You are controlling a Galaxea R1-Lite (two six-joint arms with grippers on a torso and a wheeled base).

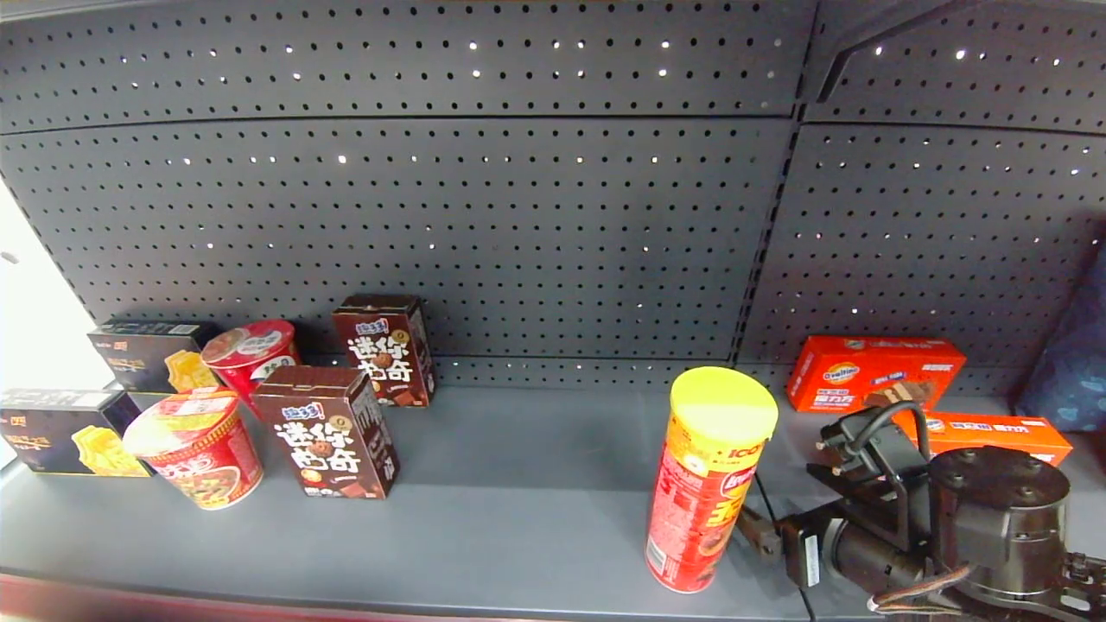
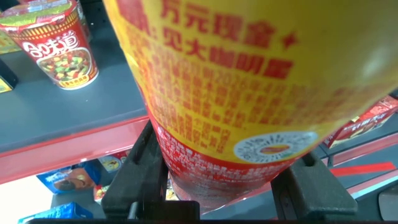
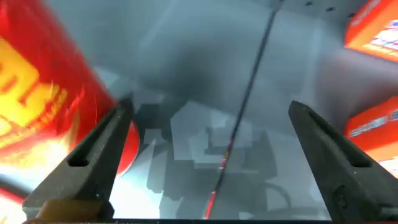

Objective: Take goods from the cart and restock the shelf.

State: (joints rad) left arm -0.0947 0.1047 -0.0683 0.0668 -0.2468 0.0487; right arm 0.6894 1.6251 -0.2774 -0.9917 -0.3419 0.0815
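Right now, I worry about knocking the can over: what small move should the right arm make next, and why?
Probably draw the right gripper straight back. Its fingers are open, and the can stands upright on the shelf, close beside one finger; a sideways move might tip it.

A red canister (image 1: 704, 484) with a yellow lid is stood upright near the front edge of the grey shelf (image 1: 518, 518), right of centre. A second canister (image 2: 230, 93), red and yellow with printed text, is clamped between the jaws of the left gripper (image 2: 224, 183).
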